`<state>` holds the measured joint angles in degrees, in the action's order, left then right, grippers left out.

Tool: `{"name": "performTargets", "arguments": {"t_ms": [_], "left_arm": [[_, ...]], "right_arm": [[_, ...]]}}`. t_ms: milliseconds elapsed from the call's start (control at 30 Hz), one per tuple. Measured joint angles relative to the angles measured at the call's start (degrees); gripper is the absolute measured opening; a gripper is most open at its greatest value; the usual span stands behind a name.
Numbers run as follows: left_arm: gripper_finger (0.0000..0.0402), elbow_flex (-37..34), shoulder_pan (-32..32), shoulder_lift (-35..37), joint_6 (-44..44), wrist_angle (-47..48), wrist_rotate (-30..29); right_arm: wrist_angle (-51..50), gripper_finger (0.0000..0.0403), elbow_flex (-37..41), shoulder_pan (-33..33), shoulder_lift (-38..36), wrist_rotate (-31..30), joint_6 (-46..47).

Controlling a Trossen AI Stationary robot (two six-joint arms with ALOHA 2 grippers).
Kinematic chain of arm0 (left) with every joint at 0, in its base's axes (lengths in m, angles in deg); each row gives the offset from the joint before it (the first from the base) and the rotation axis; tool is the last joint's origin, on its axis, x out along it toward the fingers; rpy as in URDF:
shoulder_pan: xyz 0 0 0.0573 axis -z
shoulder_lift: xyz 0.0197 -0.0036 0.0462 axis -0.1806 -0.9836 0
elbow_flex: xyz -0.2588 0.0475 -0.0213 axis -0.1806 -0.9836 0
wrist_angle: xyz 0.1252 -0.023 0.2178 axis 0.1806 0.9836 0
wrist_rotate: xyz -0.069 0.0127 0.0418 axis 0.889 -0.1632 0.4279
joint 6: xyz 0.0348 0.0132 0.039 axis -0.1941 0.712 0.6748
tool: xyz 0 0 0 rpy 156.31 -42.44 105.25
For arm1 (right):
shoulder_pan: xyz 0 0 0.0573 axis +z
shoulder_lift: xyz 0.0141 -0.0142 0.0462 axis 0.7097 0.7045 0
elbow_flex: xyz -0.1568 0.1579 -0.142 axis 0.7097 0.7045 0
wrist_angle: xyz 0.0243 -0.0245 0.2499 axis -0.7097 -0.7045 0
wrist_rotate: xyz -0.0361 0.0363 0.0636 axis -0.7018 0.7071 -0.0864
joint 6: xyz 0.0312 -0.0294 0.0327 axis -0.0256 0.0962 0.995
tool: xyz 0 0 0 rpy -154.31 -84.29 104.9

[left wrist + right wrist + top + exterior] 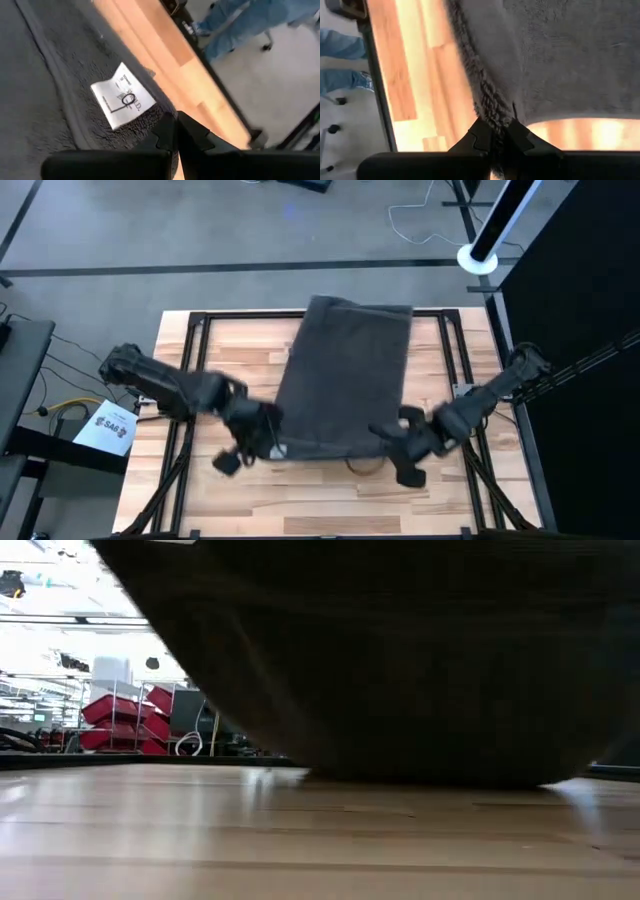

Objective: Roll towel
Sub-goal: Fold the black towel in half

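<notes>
A workshop or lab hall: grey concrete floor point(200, 230) with loose cables point(415, 218), red storage bins point(120, 718) on wire shelving, and a wooden table point(180, 490) on a black frame

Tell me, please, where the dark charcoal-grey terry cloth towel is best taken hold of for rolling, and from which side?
Probably at the two near corners of the dark charcoal-grey terry cloth towel, from the table's near edge. The thick hem there gives a firm pinch: the left gripper and right gripper are shut on it.
</notes>
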<state>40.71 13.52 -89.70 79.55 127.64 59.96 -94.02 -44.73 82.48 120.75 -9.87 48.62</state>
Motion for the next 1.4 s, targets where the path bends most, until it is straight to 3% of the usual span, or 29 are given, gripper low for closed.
{"name": "performTargets", "arguments": {"t_ms": [233, 400, 900, 1033, 1233, 1400], "left_arm": [[0.0000, -10.8, 8.2, -0.5, -22.2, -24.6, -2.0], [0.0000, -11.2, 10.2, -0.5, -26.2, -26.7, -7.8], [0.0000, -11.3, 14.2, -4.1, -35.4, -39.7, -4.7], [0.0000, -11.2, 12.6, -3.7, -33.2, -38.3, -4.9], [0.0000, -11.2, 3.4, -0.1, -18.9, -22.5, -5.5], [0.0000, -11.2, -8.9, 3.2, -1.2, -10.7, -14.2]], "right_arm": [[12.8, 0.0005, 6.9, 11.3, 0.0, -3.5, 11.8], [13.4, 0.0005, 7.3, 15.5, 1.1, -5.8, 17.6], [27.8, 0.0005, 6.8, 21.7, 4.2, -5.0, 27.6], [20.1, 0.0005, 5.8, 19.6, 4.3, -5.8, 27.2], [4.4, 0.0005, 5.3, 10.9, 0.1, -6.1, 20.9], [-8.7, 0.0005, 5.4, -0.7, -3.2, -6.4, 12.8]]}}
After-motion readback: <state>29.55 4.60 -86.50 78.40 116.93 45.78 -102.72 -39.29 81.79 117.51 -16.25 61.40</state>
